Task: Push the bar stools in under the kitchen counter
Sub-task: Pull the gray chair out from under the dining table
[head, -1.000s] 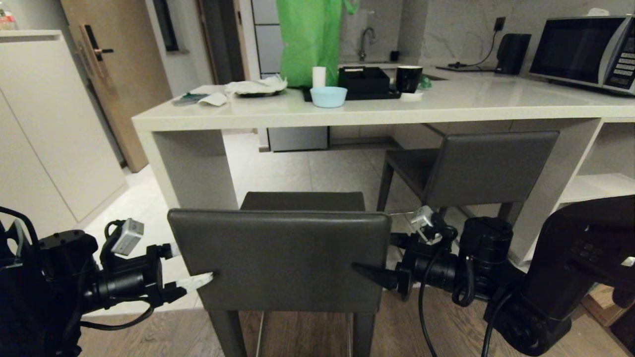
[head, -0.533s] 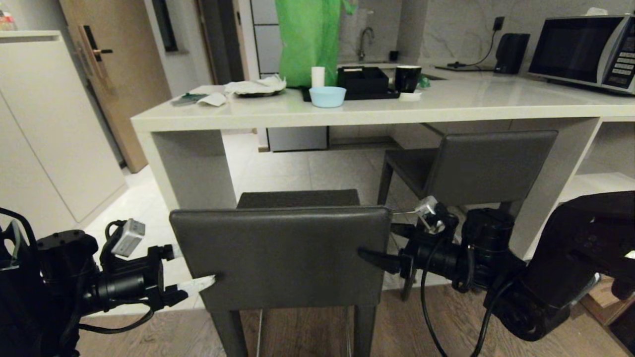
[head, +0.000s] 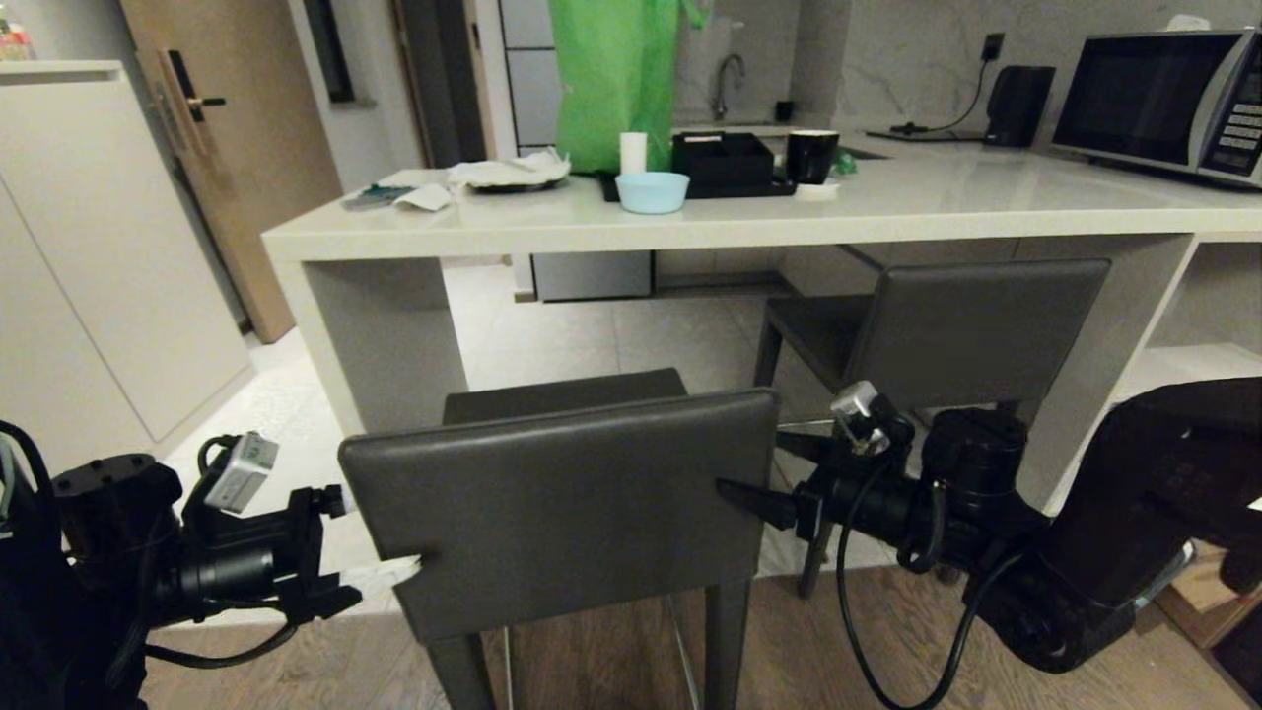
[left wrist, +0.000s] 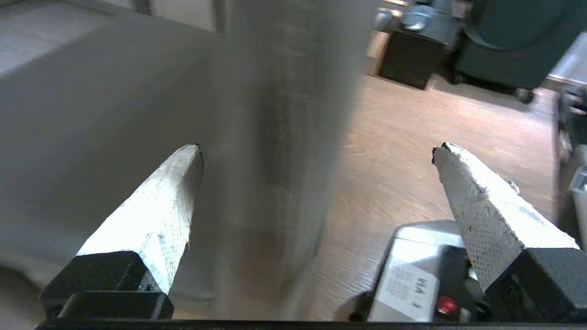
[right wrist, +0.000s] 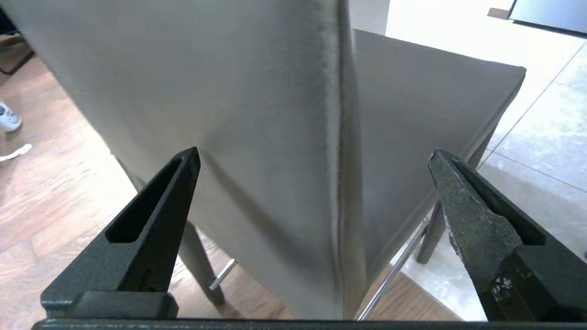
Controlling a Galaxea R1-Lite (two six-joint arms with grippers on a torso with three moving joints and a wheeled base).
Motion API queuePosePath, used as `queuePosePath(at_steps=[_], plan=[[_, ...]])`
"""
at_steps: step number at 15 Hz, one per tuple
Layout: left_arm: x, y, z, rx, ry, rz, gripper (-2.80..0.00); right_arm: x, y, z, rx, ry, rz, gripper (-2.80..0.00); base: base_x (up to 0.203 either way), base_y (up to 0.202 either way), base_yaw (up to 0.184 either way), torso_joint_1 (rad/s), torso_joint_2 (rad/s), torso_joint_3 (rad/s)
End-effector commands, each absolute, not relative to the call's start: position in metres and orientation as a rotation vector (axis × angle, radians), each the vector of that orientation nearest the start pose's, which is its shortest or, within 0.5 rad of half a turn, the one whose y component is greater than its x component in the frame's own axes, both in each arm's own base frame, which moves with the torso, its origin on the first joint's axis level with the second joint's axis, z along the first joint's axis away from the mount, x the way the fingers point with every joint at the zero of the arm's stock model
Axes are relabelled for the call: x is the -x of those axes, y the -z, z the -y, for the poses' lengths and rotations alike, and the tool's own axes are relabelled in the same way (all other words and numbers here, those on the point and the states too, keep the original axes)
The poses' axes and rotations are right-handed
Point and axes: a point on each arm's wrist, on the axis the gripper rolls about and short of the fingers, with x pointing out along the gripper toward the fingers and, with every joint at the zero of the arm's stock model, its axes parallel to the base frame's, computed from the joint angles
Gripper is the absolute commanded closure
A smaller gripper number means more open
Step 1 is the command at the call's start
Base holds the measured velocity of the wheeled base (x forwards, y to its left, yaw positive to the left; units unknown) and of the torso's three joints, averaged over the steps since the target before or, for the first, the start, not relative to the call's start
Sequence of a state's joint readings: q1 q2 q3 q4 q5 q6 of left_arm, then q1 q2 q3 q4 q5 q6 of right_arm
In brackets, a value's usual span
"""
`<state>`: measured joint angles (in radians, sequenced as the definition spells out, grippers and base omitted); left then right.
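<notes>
The nearer bar stool (head: 562,503) stands in front of me with its grey backrest slanted and its seat (head: 562,392) pointing at the kitchen counter (head: 690,225). My left gripper (head: 383,532) is open and straddles the backrest's left edge (left wrist: 284,137); one white finger (head: 394,569) lies against the rear face. My right gripper (head: 754,463) is open and straddles the backrest's right edge (right wrist: 340,137), with gaps on both sides. The other bar stool (head: 976,330) stands at the right, its seat under the counter top.
On the counter are a blue bowl (head: 652,192), a black tray (head: 725,163), a black mug (head: 811,156), a green bag (head: 616,79) and a microwave (head: 1163,99). A tall white cabinet (head: 89,247) stands left, white shelving (head: 1193,370) right.
The near stool has turned: its backrest's right end moved away toward the counter and its seat swung left. My right gripper went forward with it; my left gripper rose slightly.
</notes>
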<state>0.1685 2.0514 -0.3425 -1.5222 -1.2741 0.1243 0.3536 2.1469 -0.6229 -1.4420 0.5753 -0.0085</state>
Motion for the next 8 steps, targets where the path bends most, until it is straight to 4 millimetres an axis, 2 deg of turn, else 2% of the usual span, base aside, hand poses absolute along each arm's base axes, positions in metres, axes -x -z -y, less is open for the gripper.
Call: queuePosePath(at_steps=[1, 3, 5, 8], plan=[[-0.279, -0.069, -0.037, 0.007, 1.03, -0.066, -2.8, -0.302, -0.087, -0.127, 0.001, -0.946, -0.061, -2.8, 0.0, 0.0, 0.0, 0.0, 0.0, 0.0], [-0.278, -0.073, -0.057, 0.008, 0.937, -0.061, -2.8, -0.285, -0.096, -0.121, -0.001, -0.95, -0.054, -2.8, 0.0, 0.0, 0.0, 0.0, 0.0, 0.0], [-0.269, -0.08, -0.088, 0.017, 0.818, -0.052, -2.8, -0.266, -0.112, -0.114, -0.012, -0.949, -0.028, -2.8, 0.0, 0.0, 0.0, 0.0, 0.0, 0.0], [-0.237, -0.106, -0.129, -0.022, 0.632, -0.003, -2.8, -0.231, -0.141, -0.1, -0.015, -0.882, 0.046, -2.8, 0.0, 0.0, 0.0, 0.0, 0.0, 0.0]])
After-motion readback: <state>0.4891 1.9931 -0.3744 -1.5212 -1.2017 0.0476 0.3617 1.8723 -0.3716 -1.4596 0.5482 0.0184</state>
